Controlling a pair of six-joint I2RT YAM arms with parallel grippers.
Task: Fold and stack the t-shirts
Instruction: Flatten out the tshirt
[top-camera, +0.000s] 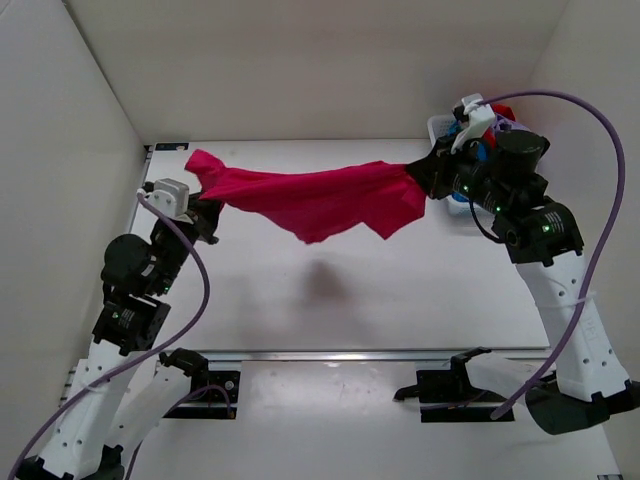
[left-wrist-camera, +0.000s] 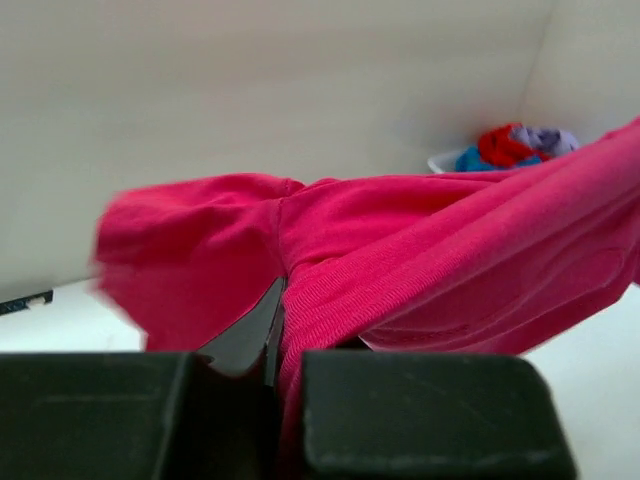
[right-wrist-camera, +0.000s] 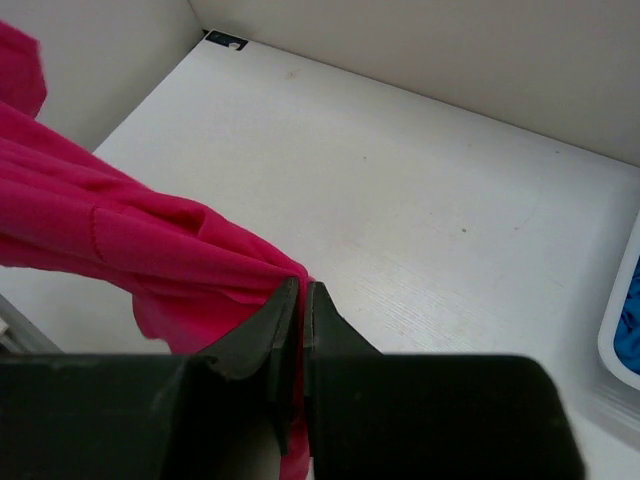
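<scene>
A magenta-pink t-shirt (top-camera: 315, 200) hangs stretched in the air between my two grippers, above the table. My left gripper (top-camera: 207, 213) is shut on its left end; the cloth (left-wrist-camera: 420, 260) fills the left wrist view and is pinched between the jaws. My right gripper (top-camera: 425, 175) is shut on its right end; the right wrist view shows the cloth (right-wrist-camera: 130, 240) bunched at the closed fingertips (right-wrist-camera: 300, 290). Blue, red and lavender shirts (left-wrist-camera: 515, 147) lie heaped in the white basket (top-camera: 440, 130) at the back right, mostly hidden behind my right arm in the top view.
White walls enclose the table (top-camera: 330, 300) on the left, back and right. The basket's rim (right-wrist-camera: 618, 320) shows at the right edge of the right wrist view. The shirt's shadow (top-camera: 325, 285) falls on the table middle.
</scene>
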